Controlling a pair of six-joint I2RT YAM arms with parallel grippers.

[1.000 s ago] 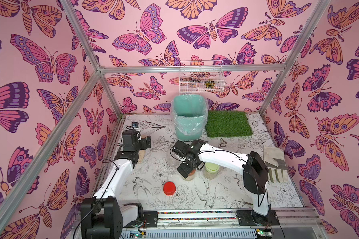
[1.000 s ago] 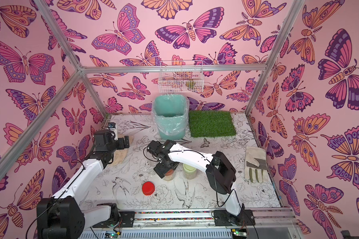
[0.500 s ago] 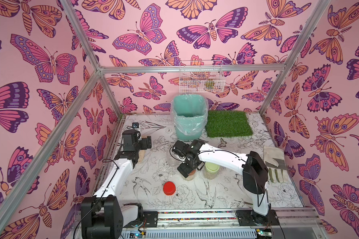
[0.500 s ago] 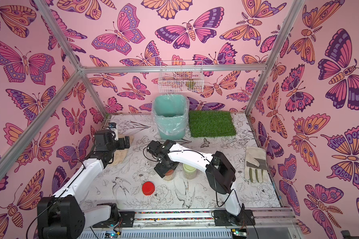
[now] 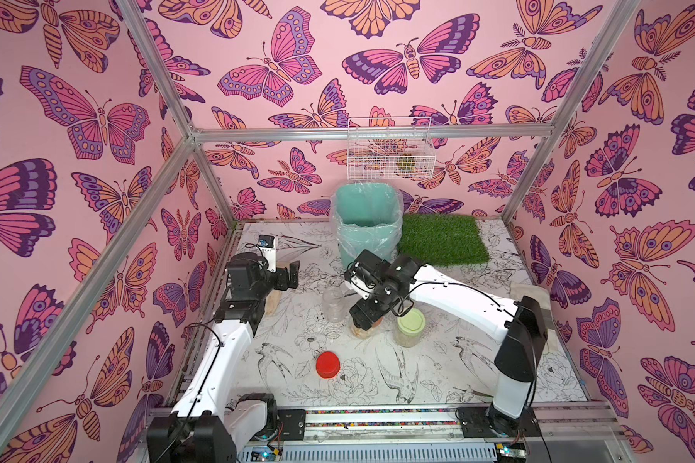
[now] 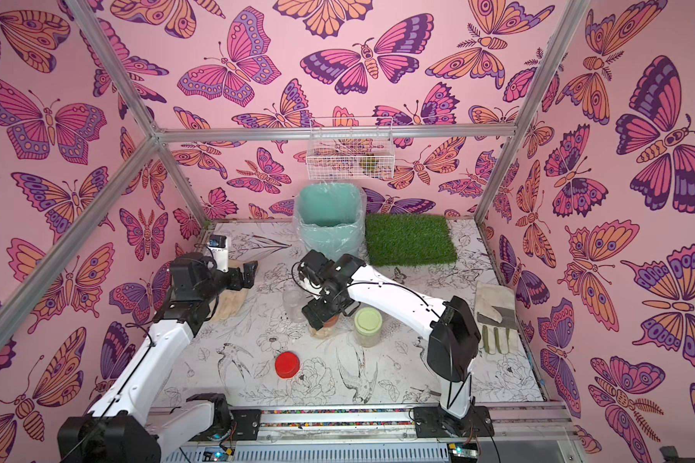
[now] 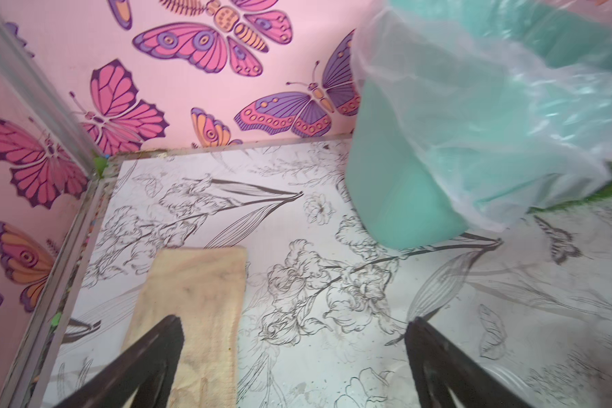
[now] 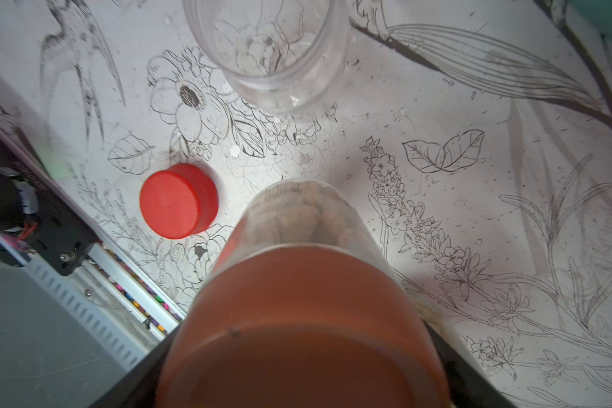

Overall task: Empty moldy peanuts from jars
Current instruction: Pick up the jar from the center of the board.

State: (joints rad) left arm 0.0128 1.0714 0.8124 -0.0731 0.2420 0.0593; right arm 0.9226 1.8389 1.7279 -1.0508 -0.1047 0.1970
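Starting with the moldy peanuts (image 8: 311, 212): pale tan pieces, packed behind the clear wall of a small cylindrical plastic jar (image 5: 362, 332) held up above the middle of the white flower-printed worktop (image 5: 438, 373). Capped with a round brown screw lid (image 8: 304, 318), so not yet opened. Clamped at that lid by the right pincer (image 5: 368, 316), black fingers against either side in the right wrist view.

Just beside, toward the left arm: a second clear jar (image 5: 334, 304), lidless and looking empty, with a red round lid (image 5: 328, 364) lying flat nearer the front. By that look, one jar done. On the other side, a third jar (image 5: 410, 326) under a light green lid, closed; contents hard to read. Behind, a teal bin with clear liner (image 5: 368, 224), presumably for the dumping.

At the left rear, above a beige cloth (image 7: 191, 300), the left pincer (image 7: 294, 325): spread wide, grasping nothing.

Left to do, by judgement: unscrew brown, tip out, then green.
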